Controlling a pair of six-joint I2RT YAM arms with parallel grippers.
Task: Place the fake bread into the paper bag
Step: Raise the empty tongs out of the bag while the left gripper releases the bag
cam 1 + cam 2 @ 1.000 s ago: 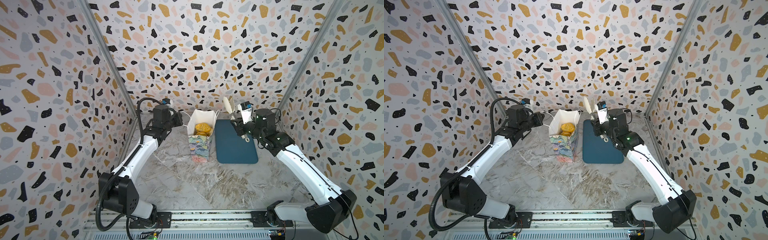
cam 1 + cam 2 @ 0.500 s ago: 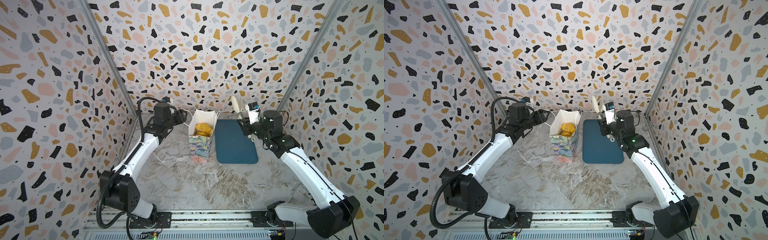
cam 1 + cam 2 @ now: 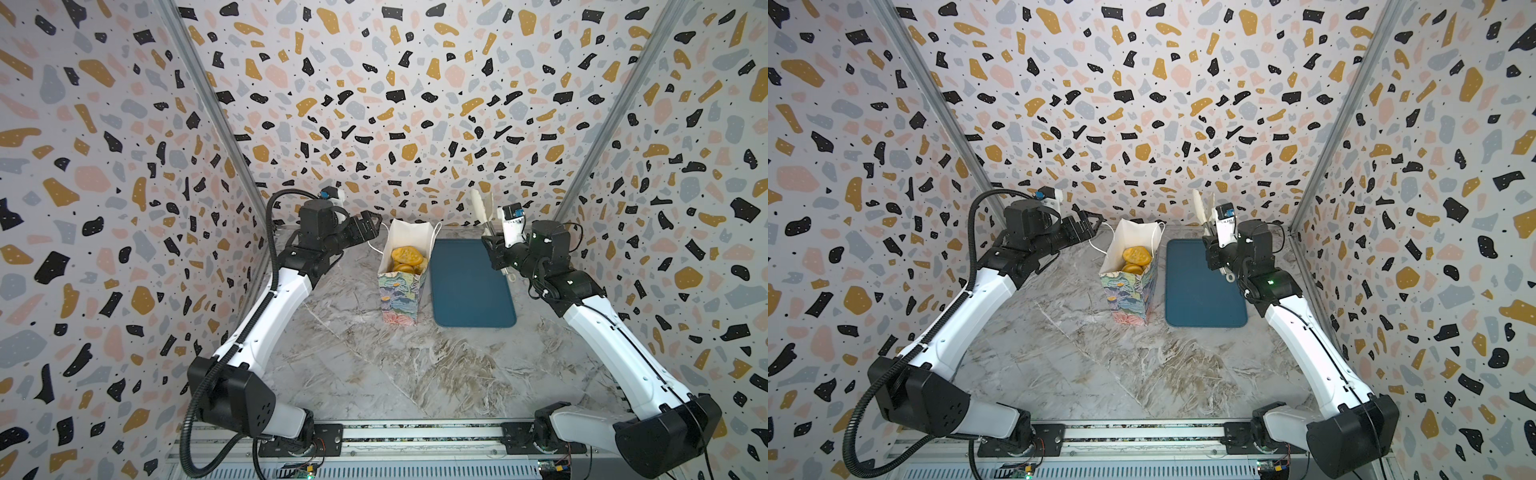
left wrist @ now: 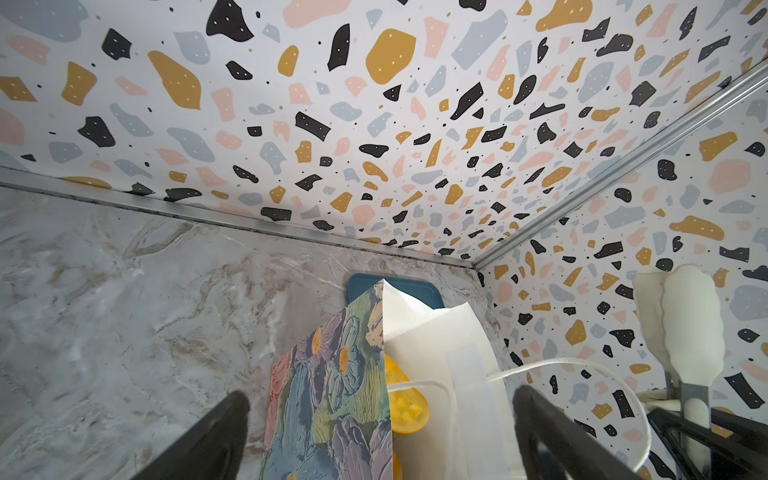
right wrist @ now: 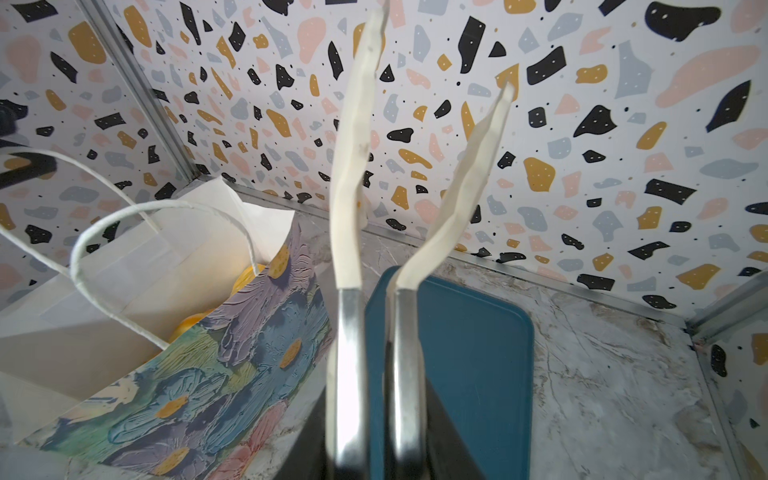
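Surface: veined marble-look table (image 3: 374, 374); terrazzo-print walls (image 3: 415, 83).
Bag (image 3: 399, 299): tall floral paper, white lining, upright beside flat teal tray (image 3: 469, 291).
Bread (image 3: 407, 255): glossy golden rounds, inside bag.
Left gripper (image 3: 370, 222): jaws spread wide, near bag mouth.
Right gripper (image 3: 496, 249): pinching steel tongs (image 5: 349, 187), cream tips up.

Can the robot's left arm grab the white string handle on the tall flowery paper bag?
Probably yes. The left gripper is open right beside the tall flowery paper bag. The white cord handle loops close by one of its fingers, and nothing seems to be in the way.
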